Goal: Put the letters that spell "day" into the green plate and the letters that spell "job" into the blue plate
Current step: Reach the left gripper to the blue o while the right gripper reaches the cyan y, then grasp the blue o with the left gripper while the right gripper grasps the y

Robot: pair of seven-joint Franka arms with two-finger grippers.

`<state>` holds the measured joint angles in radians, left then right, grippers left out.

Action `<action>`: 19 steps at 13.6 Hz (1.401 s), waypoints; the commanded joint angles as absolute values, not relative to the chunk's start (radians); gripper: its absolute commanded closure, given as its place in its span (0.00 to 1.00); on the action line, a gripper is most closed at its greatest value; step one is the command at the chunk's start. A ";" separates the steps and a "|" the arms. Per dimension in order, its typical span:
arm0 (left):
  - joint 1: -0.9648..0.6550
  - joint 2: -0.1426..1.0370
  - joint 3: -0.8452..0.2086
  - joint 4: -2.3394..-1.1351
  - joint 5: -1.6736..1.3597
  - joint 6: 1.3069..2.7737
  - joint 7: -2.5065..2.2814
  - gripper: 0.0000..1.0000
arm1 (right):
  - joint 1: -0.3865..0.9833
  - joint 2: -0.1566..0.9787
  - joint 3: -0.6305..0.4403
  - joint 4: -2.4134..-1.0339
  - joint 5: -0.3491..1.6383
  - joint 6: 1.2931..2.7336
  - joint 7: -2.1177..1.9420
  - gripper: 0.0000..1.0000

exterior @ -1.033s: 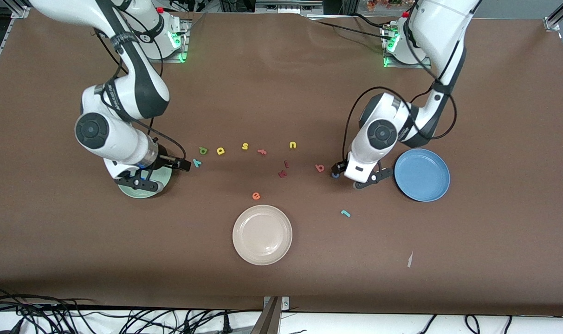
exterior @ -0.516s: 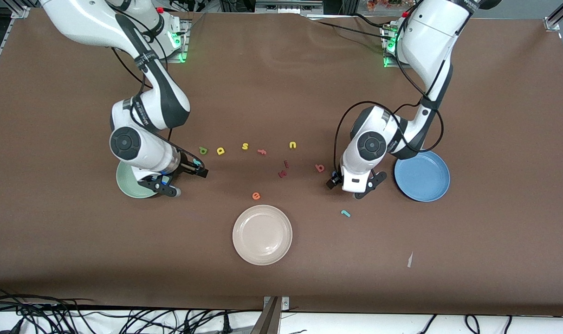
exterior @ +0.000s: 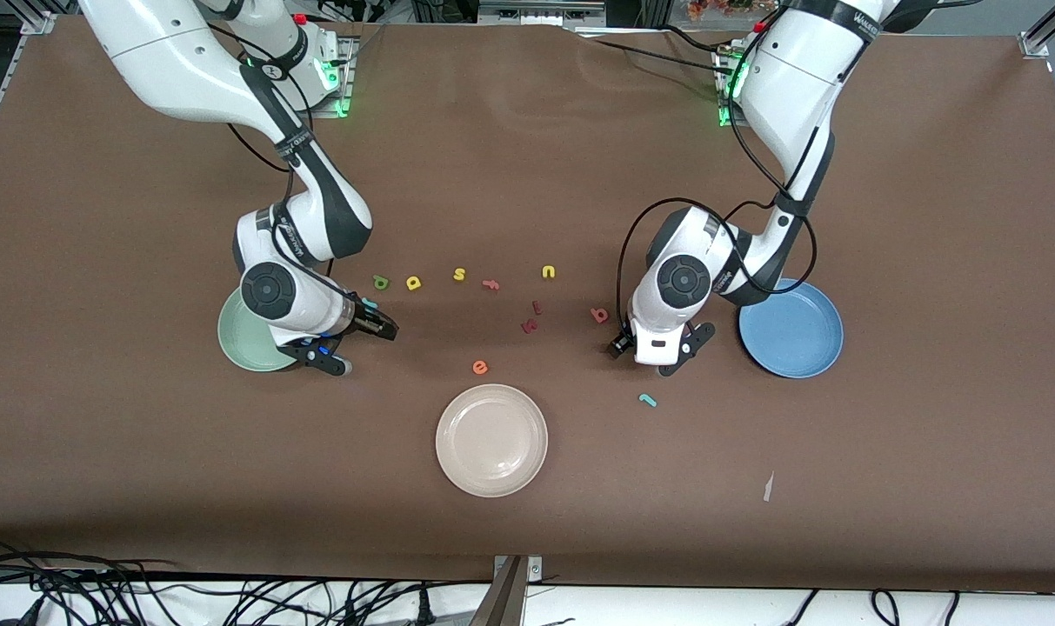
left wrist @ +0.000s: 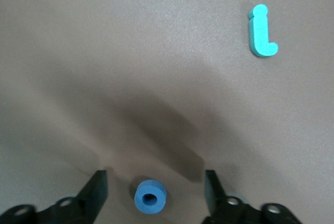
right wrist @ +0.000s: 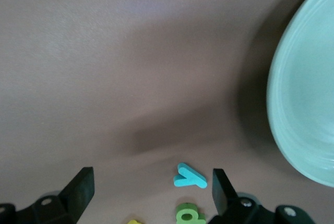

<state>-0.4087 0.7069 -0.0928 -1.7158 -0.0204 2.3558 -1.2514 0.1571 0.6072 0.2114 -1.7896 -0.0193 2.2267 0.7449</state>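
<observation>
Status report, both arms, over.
Left gripper jaws open around blue o, not gripping. Right gripper jaws open over teal y beside green plate. Nothing in the way.

Both arms (exterior: 301, 209) were glossy white shells with black joint bands and round dark-grey caps at the wrists. Small dark lettering ran along the black bands. Thin black cables looped loosely from forearm to wrist on each. The bases (exterior: 318, 69) glowed with green lights, and a red button sat on top. The black pincer fingers (left wrist: 99, 192) were flat and angular.
</observation>
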 commanded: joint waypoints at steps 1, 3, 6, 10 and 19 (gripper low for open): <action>-0.426 0.716 -0.084 -1.703 0.020 2.361 -1.339 0.30 | 0.163 0.624 0.206 -1.790 -0.038 2.224 0.769 0.00; -0.433 0.716 -0.083 -1.703 0.020 2.361 -1.365 0.44 | 0.163 0.624 0.206 -1.818 -0.040 2.227 0.802 0.00; -0.439 0.716 -0.083 -1.703 0.020 2.362 -1.397 0.50 | 0.163 0.604 0.206 -1.887 -0.040 2.269 0.805 0.00; -0.446 0.726 -0.081 -1.703 0.061 2.362 -1.449 0.66 | 0.163 0.597 0.206 -1.922 -0.040 2.307 0.804 0.01; -0.414 0.706 -0.084 -1.687 0.091 2.301 -1.395 1.00 | 0.163 0.588 0.206 -1.936 -0.043 2.307 0.804 0.30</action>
